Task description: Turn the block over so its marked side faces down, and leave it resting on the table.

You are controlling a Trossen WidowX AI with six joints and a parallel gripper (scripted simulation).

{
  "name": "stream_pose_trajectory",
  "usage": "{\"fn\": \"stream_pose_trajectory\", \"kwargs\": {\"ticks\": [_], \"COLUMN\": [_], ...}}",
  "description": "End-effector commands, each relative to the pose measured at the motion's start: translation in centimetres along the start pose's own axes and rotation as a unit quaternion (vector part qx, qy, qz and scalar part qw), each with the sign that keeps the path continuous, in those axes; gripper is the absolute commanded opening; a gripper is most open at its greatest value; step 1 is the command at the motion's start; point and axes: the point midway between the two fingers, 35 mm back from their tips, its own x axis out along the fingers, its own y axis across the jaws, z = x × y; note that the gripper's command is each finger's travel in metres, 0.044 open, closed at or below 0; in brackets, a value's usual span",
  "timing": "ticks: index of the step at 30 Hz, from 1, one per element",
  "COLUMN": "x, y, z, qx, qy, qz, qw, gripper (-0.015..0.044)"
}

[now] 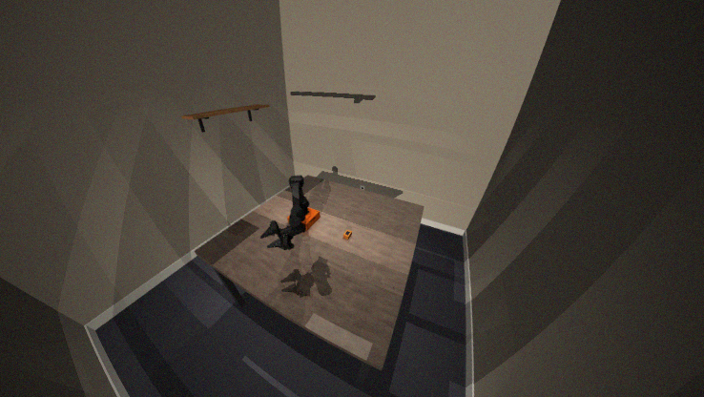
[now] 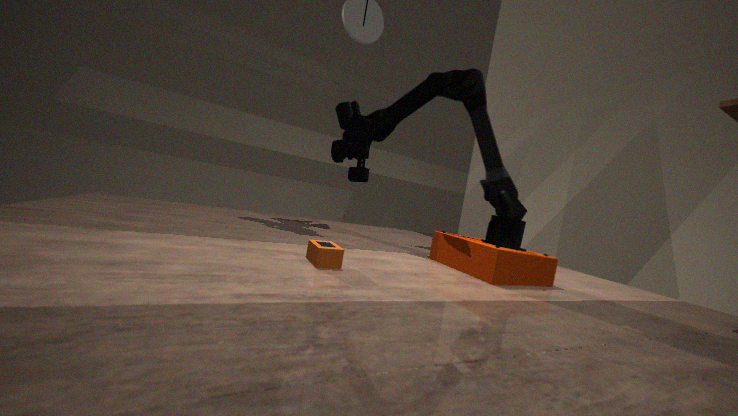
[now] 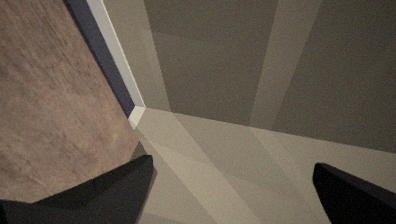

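A small orange block (image 1: 347, 236) (image 2: 325, 256) rests flat on the wooden table (image 1: 364, 281) (image 2: 155, 273) (image 3: 50, 100). Its marked side, with a dark square, faces up. My gripper (image 1: 266, 241) (image 3: 231, 167) is open and empty, raised well above the table. In the top view it is to the left of the block. In the exterior view it shows above and beyond the block. The wrist view shows both dark fingers wide apart, with walls and a strip of table past them. The block is not in the wrist view.
The arm's orange base (image 1: 313, 218) (image 2: 465, 260) stands on the table near the block. A wooden shelf (image 1: 226, 112) is on the wall, well above the table. A round white clock (image 2: 356, 23) hangs high in the exterior view.
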Motion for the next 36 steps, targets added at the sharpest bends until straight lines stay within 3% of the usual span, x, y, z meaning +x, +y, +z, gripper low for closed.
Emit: {"fn": "stream_pose_trajectory", "kwargs": {"ticks": [1,7,14,21,30,36], "x": [-0.1,-4.8,-14.8,-26.1,-36.9,-44.0], "y": [0.0,1.9,6.6,12.0,16.8,19.4], "z": [0.1,4.0,8.5,8.4,3.4,-3.6], "qx": [0.000,-0.007,-0.024,-0.060,-0.120,-0.185], "qy": [-0.002,-0.105,-0.259,-0.349,-0.358,-0.287], "qz": [0.001,0.041,0.154,0.305,0.458,0.572], "qw": [1.000,0.994,0.953,0.884,0.805,0.746], "gripper": [0.0426,0.0440,0.0440,0.0440,0.0440,0.0440]}}
